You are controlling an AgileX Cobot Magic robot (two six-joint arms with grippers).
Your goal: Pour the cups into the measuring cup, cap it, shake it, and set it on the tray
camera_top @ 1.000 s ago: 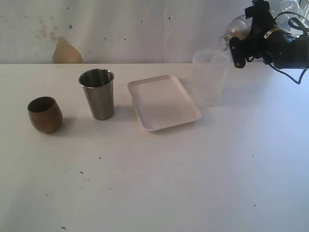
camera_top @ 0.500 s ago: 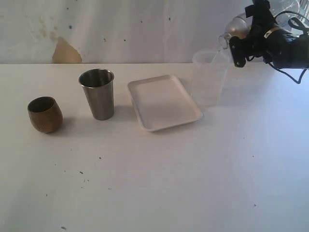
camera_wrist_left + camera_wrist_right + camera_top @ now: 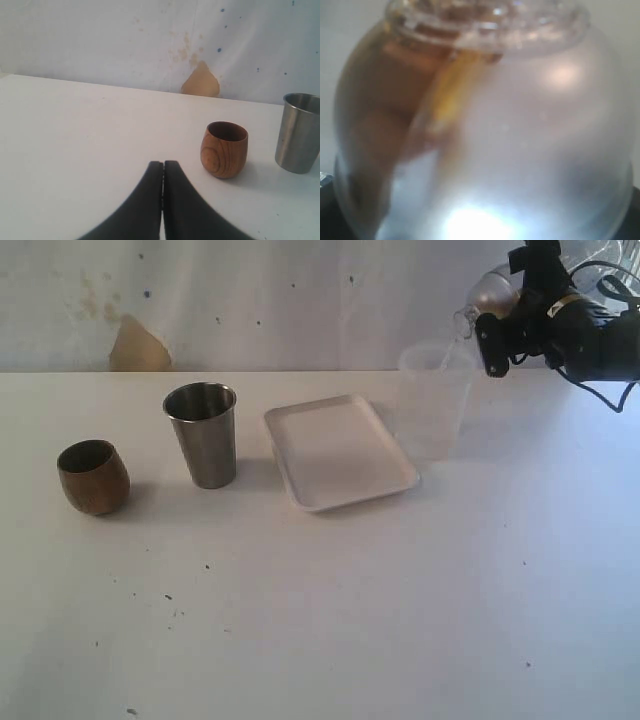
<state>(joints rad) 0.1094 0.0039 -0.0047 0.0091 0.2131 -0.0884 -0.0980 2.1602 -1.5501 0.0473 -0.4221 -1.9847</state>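
My right claw (image 3: 483, 328) grips a clear vessel tipped over the measuring cup (image 3: 433, 405); left claw (image 3: 163, 200) pinched empty. Capping, shaking, traying remain.

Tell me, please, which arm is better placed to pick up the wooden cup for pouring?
Left. Its shut, empty fingers face the wooden cup close ahead, while the right arm holds the clear vessel tipped over the measuring cup.
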